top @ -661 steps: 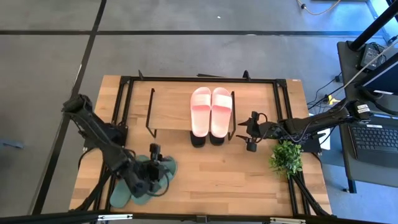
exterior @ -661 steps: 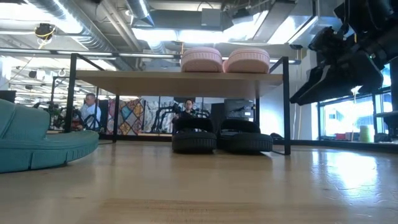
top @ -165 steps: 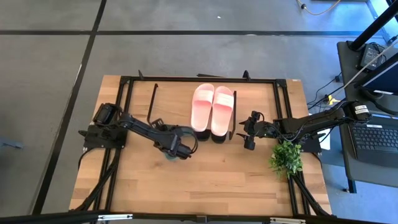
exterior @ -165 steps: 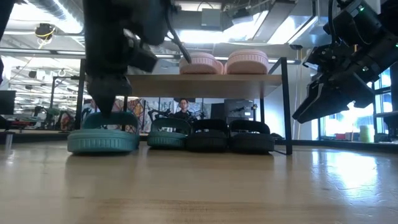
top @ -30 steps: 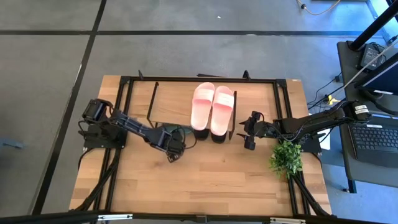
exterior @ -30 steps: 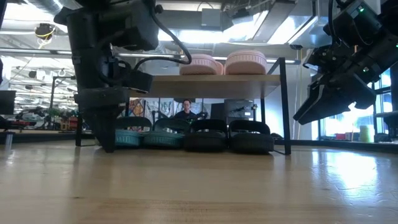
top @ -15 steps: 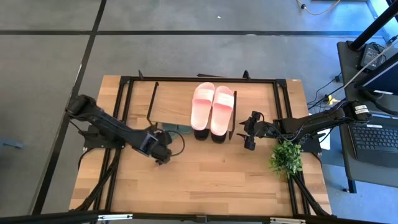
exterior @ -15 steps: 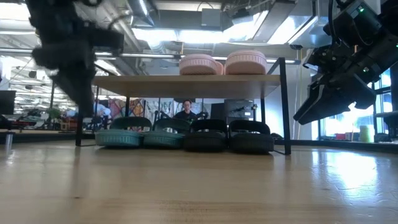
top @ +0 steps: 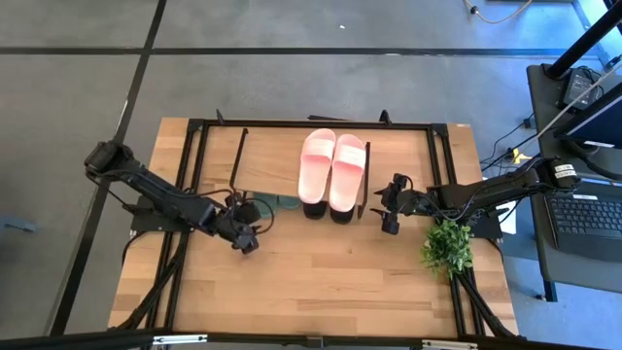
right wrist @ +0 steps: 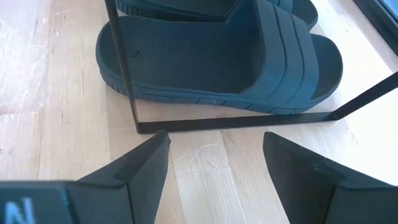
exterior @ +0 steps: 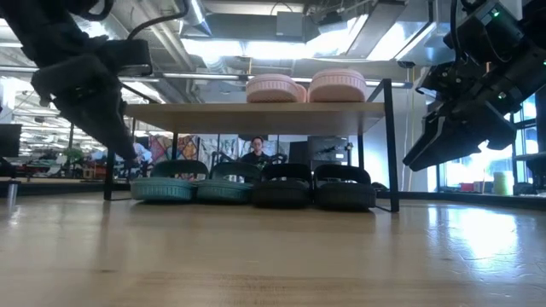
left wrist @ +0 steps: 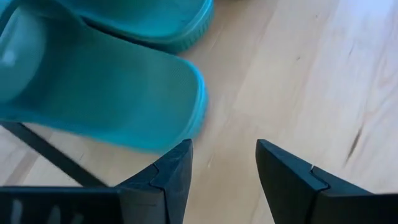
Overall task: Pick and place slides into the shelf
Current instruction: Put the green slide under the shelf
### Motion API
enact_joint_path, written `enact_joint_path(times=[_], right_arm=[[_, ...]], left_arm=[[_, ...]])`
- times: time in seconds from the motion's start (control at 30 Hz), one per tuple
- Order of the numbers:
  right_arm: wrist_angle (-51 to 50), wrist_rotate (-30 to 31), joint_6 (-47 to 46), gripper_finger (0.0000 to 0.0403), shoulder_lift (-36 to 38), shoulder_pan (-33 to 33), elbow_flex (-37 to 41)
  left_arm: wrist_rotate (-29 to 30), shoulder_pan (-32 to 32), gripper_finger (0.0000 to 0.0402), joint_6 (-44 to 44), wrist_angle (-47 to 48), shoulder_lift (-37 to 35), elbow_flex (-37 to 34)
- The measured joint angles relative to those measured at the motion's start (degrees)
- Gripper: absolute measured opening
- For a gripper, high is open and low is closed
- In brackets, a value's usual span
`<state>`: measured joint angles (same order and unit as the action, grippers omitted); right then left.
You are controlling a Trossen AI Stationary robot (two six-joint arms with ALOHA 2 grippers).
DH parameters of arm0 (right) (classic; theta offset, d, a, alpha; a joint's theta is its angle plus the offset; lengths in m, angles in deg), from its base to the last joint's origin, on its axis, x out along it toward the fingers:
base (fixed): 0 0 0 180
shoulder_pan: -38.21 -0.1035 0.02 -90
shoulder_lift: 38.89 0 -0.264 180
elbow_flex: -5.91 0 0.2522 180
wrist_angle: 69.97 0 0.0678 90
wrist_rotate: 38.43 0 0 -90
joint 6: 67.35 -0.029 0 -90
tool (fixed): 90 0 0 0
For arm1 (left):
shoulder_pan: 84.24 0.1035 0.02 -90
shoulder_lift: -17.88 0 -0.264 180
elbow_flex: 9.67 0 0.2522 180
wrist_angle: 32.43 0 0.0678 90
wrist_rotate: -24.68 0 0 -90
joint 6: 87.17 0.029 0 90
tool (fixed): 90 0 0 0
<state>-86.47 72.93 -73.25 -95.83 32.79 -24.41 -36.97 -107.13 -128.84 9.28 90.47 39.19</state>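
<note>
The shelf [top: 267,167] stands at the table's far side, its wooden top board [exterior: 256,112] on black wire side frames. The pink slides [top: 330,173] lie side by side on the top board. Under the board, on the table, a row holds the two green slides [exterior: 192,185] and the two black slides [exterior: 311,187]. My left gripper [top: 243,238] hangs open above the table, in front of the shelf's left half, just short of the nearer green slide's heel [left wrist: 124,93]. My right gripper [top: 389,210] waits open at the shelf's right end, facing a black slide [right wrist: 217,59].
A small potted plant [top: 447,247] stands near the table's right edge, in front of my right arm. A laptop [top: 583,219] sits on a side stand beyond that edge. Bare wooden tabletop [top: 330,282] stretches from the shelf toward the near edge. A person [exterior: 253,149] sits in the room behind.
My left gripper has moved in toward the shelf and has come down nearer the tabletop. The green slides have been moved into the row under the shelf. My right arm has kept still.
</note>
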Motion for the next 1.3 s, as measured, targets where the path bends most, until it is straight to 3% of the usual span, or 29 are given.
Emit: enact_joint_path(times=[0.17, 0.37, 0.63, 0.93, 1.3], right_arm=[[0.0, 0.0, 0.2, 0.0259, 0.0, 0.0, 0.0], [0.1, 0.0, 0.4, 0.0259, 0.0, 0.0, 0.0], [0.2, 0.0, 0.2, 0.0259, 0.0, 0.0, 0.0], [0.3, 0.0, 0.4, 0.0259, 0.0, 0.0, 0.0], [0.2, 0.0, 0.4, 0.0259, 0.0, 0.0, 0.0]], left_arm=[[0.2, 0.0, 0.0169, 1.4, -3.8, 0.0, 0.0], [6.4, 0.3, 0.0169, 9.0, -5.6, 0.6, 0.1], [7.5, 0.3, 0.0169, 15.7, -8.3, 5.8, 0.1], [11.6, 0.8, 0.0169, 15.2, -7.9, 11.6, 0.1], [12.7, 6.2, 0.0169, 15.2, -7.2, 12.3, 0.2]])
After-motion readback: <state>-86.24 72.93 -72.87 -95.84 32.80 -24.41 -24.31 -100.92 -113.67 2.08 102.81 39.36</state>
